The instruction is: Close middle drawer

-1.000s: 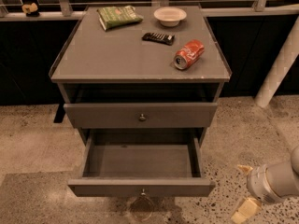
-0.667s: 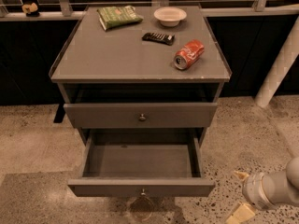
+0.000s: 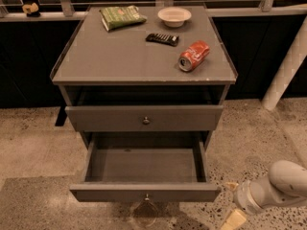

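The middle drawer [image 3: 144, 192] is pulled far out of the grey cabinet, its deep box empty and its small round knob on the front. The uppermost drawer [image 3: 144, 118], with the same knob, sits above it nearly pushed in. The lowest drawer is the open one. My gripper [image 3: 233, 203] is at the lower right, just to the right of the open drawer's front corner and apart from it. Its cream fingers [image 3: 234, 219] are spread, open and empty.
On the cabinet top [image 3: 120, 56] lie a green bag [image 3: 122, 17], a white bowl [image 3: 174, 16], a black bar [image 3: 162, 39] and a red can [image 3: 194, 55] on its side. A white post [image 3: 285, 75] stands at the right. The floor is speckled stone.
My arm has moved a little left and down, closer to the open drawer's right front corner. The drawer has not moved.
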`<state>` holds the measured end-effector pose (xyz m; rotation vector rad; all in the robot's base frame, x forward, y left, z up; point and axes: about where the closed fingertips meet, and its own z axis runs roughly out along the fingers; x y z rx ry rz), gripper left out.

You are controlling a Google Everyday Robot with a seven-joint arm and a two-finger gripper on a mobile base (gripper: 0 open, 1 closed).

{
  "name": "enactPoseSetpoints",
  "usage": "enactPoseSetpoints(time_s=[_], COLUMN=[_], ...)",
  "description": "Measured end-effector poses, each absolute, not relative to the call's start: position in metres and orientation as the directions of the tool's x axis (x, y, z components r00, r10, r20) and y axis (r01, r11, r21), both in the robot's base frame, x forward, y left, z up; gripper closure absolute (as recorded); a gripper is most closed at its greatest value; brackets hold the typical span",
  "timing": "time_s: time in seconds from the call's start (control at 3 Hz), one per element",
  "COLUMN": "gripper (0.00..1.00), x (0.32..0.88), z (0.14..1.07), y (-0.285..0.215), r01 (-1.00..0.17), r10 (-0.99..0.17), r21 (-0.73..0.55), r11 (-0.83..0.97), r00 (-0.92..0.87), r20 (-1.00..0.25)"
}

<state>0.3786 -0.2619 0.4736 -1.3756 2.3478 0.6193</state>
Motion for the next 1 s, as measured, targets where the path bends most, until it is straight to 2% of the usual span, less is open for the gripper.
enactPoseSetpoints(time_s=[0.33, 0.67, 1.0], gripper=[0.0, 0.0, 0.0], x=[0.368, 0.36, 0.36], z=[0.454, 0.447, 0.447], y=[-0.247, -0.23, -0.23], r01=[-0.883, -0.886, -0.886], r10=[-0.789, -0.835, -0.835], r21=[0.305, 0.359, 0.359], r11=[0.356, 0.294, 0.294], r00=[-0.459, -0.421, -0.421], r20=[-0.408, -0.355, -0.355])
